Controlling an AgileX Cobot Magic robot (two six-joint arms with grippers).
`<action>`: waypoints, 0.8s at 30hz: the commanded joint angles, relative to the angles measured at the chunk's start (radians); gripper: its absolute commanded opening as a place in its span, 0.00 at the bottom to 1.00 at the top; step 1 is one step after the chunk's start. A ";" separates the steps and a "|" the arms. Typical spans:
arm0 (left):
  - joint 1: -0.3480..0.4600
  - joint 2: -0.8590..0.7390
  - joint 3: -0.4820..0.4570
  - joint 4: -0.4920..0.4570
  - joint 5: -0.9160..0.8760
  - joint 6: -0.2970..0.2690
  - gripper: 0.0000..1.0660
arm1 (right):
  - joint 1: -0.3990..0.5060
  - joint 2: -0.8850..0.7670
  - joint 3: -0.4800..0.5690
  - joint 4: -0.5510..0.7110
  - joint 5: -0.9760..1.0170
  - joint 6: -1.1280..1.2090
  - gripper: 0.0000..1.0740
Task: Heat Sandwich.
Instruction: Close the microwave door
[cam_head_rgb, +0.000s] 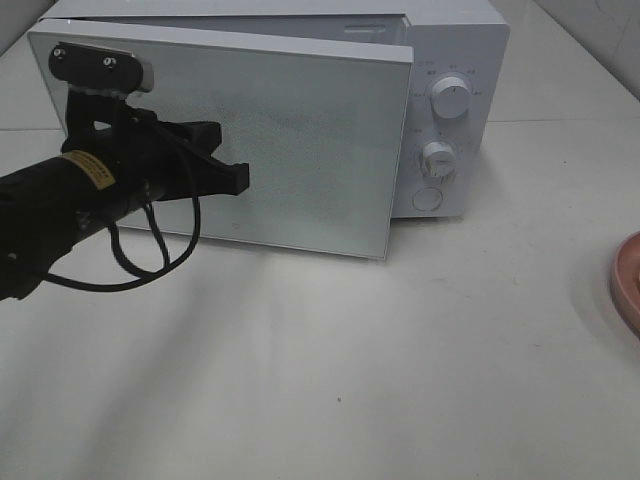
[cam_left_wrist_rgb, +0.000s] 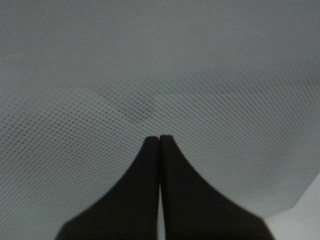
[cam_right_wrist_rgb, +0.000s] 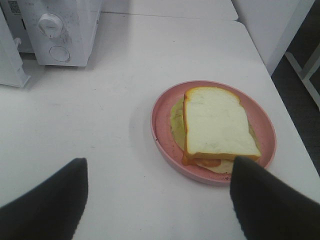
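Note:
The sandwich (cam_right_wrist_rgb: 215, 122), white bread with a tan crust and a pale green layer beneath, lies on a round pink plate (cam_right_wrist_rgb: 162, 125) in the right wrist view. My right gripper (cam_right_wrist_rgb: 157, 165) is open and empty, its fingers apart just short of the plate. In the exterior view only the plate's rim (cam_head_rgb: 628, 280) shows at the right edge, and the right arm is out of view. The white microwave (cam_head_rgb: 455, 40) stands at the back with its door (cam_head_rgb: 300, 150) ajar. My left gripper (cam_head_rgb: 240, 178) is shut, with its tips (cam_left_wrist_rgb: 159, 137) at the door's dotted front.
The microwave's panel carries two knobs (cam_head_rgb: 451, 100) (cam_head_rgb: 438, 158) and a round button (cam_head_rgb: 427, 198). The microwave also shows in the right wrist view (cam_right_wrist_rgb: 60, 25). The white table (cam_head_rgb: 350, 380) ends close to the right of the plate. The oven's inside is hidden by the door.

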 joint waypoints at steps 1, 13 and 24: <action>-0.011 0.007 -0.030 -0.017 0.019 0.004 0.00 | -0.004 -0.029 -0.003 -0.008 -0.006 0.008 0.70; -0.038 0.095 -0.231 -0.056 0.122 0.011 0.00 | -0.004 -0.029 -0.003 -0.008 -0.006 0.008 0.70; -0.072 0.174 -0.350 -0.071 0.150 0.027 0.00 | -0.004 -0.029 -0.003 -0.008 -0.006 0.008 0.70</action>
